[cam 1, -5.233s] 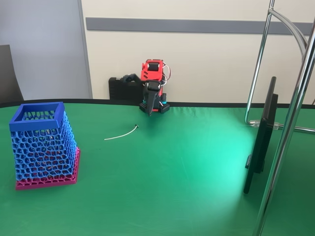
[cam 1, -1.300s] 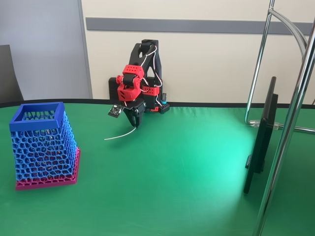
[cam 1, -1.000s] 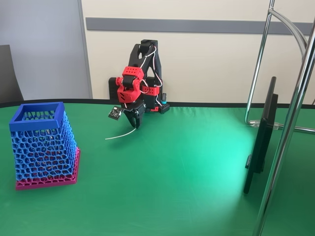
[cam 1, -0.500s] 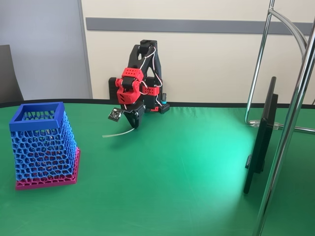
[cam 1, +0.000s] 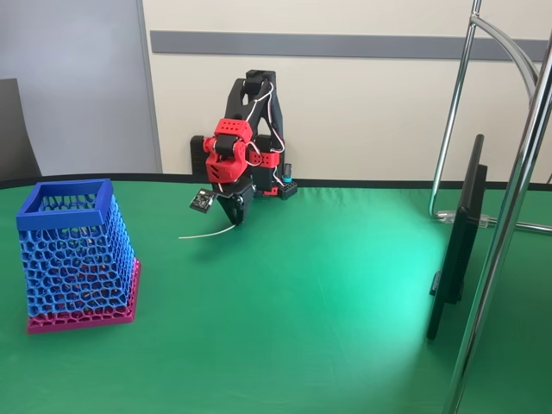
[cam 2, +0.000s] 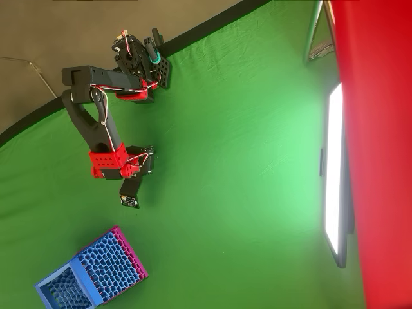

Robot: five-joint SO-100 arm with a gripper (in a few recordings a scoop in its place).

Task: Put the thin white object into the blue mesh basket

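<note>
Fixed view: your jaws (cam 1: 235,217) are clamped on the white strand (cam 1: 205,232), still down at the worktop (cam 1: 328,285); carry it left to the blue basket (cam 1: 73,250).

The thin white strand (cam 1: 207,232) is still down at the green cloth, nearly level and gently curved, its right end pinched in the gripper (cam 1: 235,218) and its free end pointing left toward the basket. The blue mesh basket (cam 1: 73,252) (web-like walls, solid blue rim, magenta base) stands upright on the cloth, well apart from the strand, at the left of the fixed view.
</note>
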